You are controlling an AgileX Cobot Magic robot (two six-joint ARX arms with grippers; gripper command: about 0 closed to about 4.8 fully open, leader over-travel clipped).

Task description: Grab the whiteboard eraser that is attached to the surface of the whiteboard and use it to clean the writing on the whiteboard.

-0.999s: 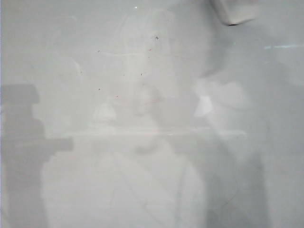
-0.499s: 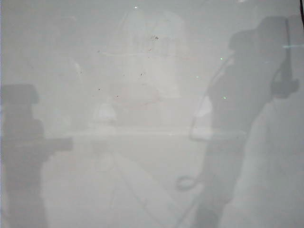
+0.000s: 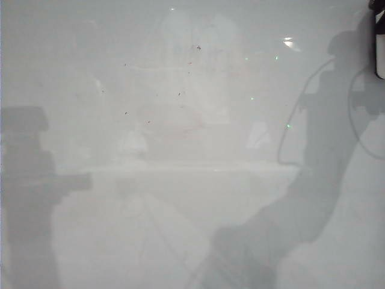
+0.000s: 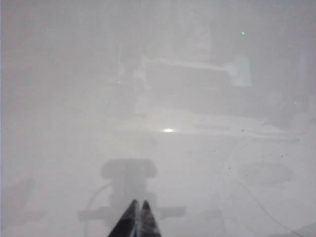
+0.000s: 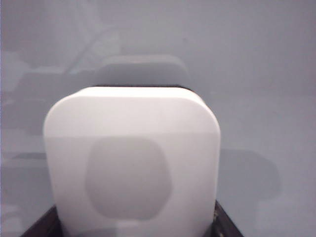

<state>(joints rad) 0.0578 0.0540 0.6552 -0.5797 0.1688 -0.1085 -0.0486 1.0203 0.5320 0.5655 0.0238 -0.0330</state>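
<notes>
Whiteboard (image 3: 180, 198): we see a large, flat, glossy grey-white board filling every view. It reflects lamps and carries soft arm shadows. We judge it stands upright so the block can be dragged across it.

Right arm: in the exterior view only a dark sliver shows at the upper right edge, with its long shadow falling across the board.

Right gripper (image 5: 133, 229): we see dark finger bases on either side of the eraser at the lower edge of the wrist view. The jaws stand part-spread and pinch the eraser's two sides, we judge so its felt face can be pressed to the board.

Left gripper (image 4: 137, 219): two dark tapered fingertips pressed together, holding nothing, poised over bare board above their own shadow. We judge it is parked aside to leave the other arm room.

Eraser (image 5: 132, 158): a white, smooth plastic block with rounded corners and a shallow rounded hollow in its back. It sits right between the right fingers, with a thin black felt strip at its far edge. Whether the felt touches the board we cannot tell.

Writing (image 3: 180, 123): only faint pinkish-red traces and a few dark specks show, well away from the right gripper, toward the middle of the board. We judge the wiping is nearly done, with perhaps a last pass needed.
</notes>
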